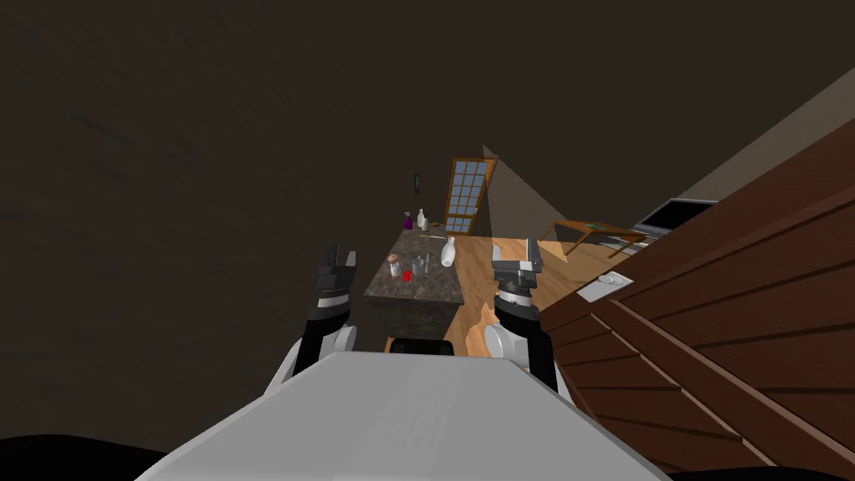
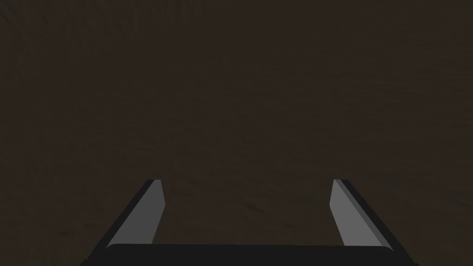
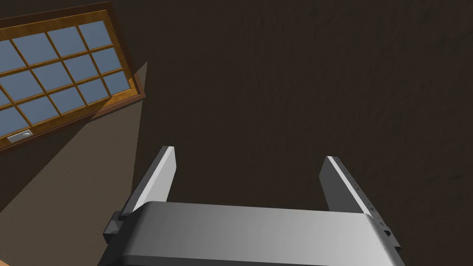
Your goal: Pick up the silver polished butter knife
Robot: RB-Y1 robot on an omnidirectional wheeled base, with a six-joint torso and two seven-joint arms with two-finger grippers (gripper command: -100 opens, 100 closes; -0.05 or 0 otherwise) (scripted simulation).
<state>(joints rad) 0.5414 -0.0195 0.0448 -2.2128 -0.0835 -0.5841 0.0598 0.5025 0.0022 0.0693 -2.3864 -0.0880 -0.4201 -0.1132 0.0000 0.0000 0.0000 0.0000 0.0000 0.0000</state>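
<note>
A dark stone-topped counter (image 1: 434,288) stands ahead of me in the head view, between my two raised arms. On it are a white vase (image 1: 448,252), a few small cups (image 1: 417,268), a red item (image 1: 407,275) and bottles (image 1: 422,220) at its far end. A thin pale sliver (image 1: 434,237) lies on the far part; I cannot tell whether it is the butter knife. My left gripper (image 1: 338,255) (image 2: 248,194) is open and empty, left of the counter. My right gripper (image 1: 528,250) (image 3: 249,171) is open and empty, right of it.
Brown wooden boards (image 1: 718,334) slant across the right side, with a white fitting (image 1: 607,285) at their edge. Further back are a wooden table (image 1: 589,230) and a paned wooden door (image 1: 465,194) (image 3: 60,69). A dark wall (image 1: 167,209) covers the left. Wooden floor (image 1: 480,275) runs beside the counter.
</note>
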